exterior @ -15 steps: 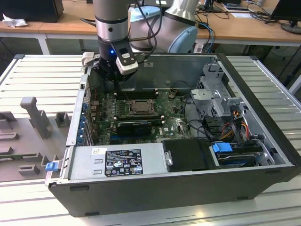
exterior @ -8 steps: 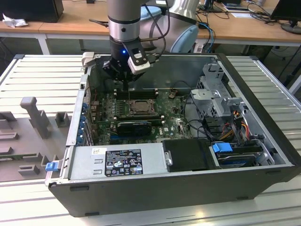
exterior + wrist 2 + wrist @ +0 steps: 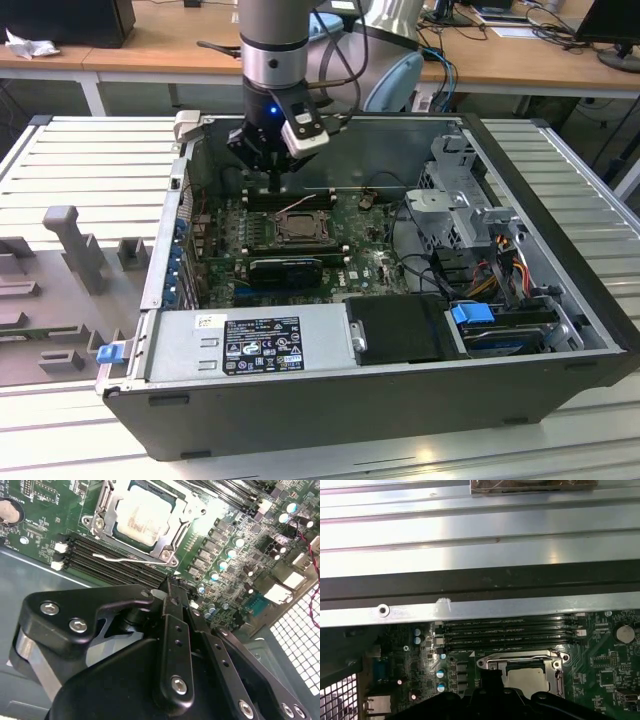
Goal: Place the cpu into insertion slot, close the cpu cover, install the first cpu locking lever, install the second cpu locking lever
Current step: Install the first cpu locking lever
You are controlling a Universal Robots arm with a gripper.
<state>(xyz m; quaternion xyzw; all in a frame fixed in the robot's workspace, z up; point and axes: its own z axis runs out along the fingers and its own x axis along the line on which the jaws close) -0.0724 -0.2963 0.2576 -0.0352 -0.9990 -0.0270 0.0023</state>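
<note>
The gripper hangs inside the open computer case, over the far part of the green motherboard, at about 11 o'clock from the insertion slot in the exterior view. In the second wrist view its black fingers come together at the tips, so the gripper is narrow, and nothing is between them. The cpu already lies flat in the insertion slot, pale and square, and the cpu cover lies down around it as a silver frame. A thin silver locking lever runs beside the slot, between it and the long black memory slots. In the first wrist view the cpu sits just under the memory slots, and the case wall crosses above them. The case stands on a ribbed metal surface.
</note>
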